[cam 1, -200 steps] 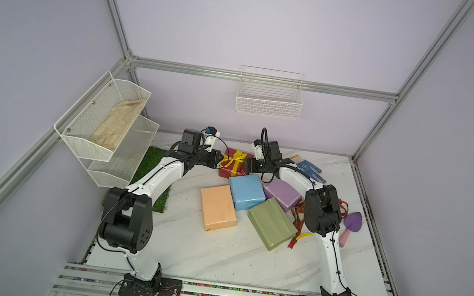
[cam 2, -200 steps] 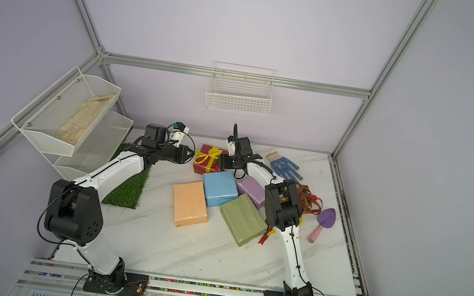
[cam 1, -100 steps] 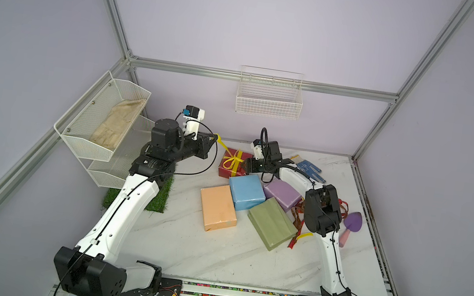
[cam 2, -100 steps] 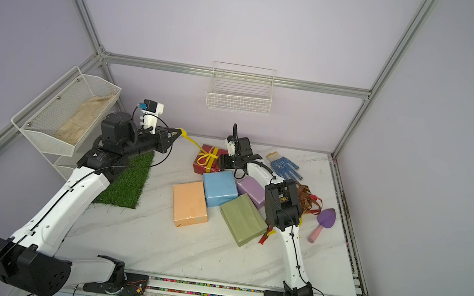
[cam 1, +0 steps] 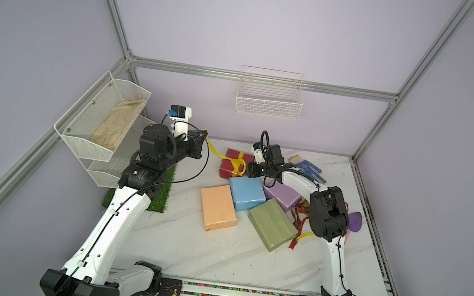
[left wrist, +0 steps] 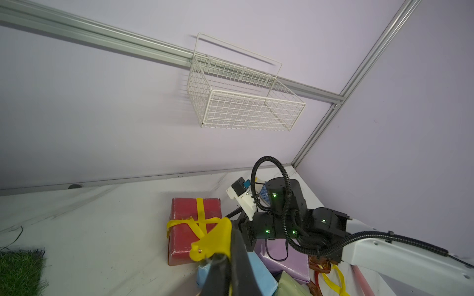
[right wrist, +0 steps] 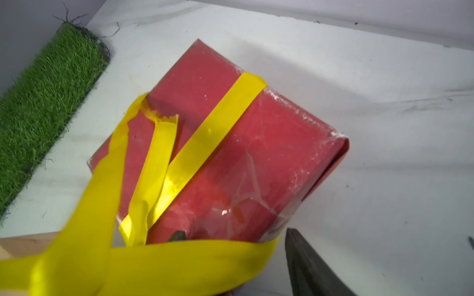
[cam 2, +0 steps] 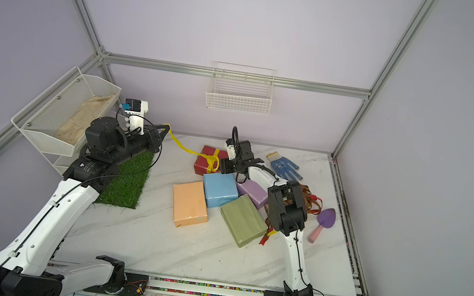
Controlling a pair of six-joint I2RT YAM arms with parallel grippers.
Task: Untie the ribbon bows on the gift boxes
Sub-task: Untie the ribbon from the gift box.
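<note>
The peach box (cam 1: 218, 207) and the olive box (cam 1: 271, 227) lie nearest on the counter (cam 1: 213, 262), plain paper tops up. Against the olive box, under the right arm (cam 1: 328, 218), sits a heap of loose ribbons (cam 2: 312, 198), brown with a yellow and a red strand. The trowel (cam 2: 326, 219) lies just beside the heap.

Behind them the blue box (cam 1: 246, 192) touches both the peach and olive boxes. The lilac box (cam 1: 282, 194) is wedged between the blue box and the right arm. Off to the left, the mat (cam 2: 127, 180) lies below the left arm (cam 1: 122, 217).

Further back the red box (cam 1: 235, 164) lies flat on the counter, just behind the blue box. A yellow ribbon (cam 1: 216, 152) crosses its top both ways, and the right wrist view shows one frayed end lying loose on the paper. A long strand leaves the box and rises leftward to the left jaws. They are clamped tight on its end, up in the air over the bare counter between the mat and the red box.

The right jaws stand wide apart at the red box's near corner. One finger (right wrist: 307, 266) hangs over bare counter beside the box, and the other tip is against the box. They grip nothing that I can make out.

The glove (cam 2: 285, 166) lies behind the right wrist. The side basket (cam 1: 100, 123) holds a cloth (cam 1: 116, 125), and the wall basket (cam 1: 269, 100) hangs on the back wall.
</note>
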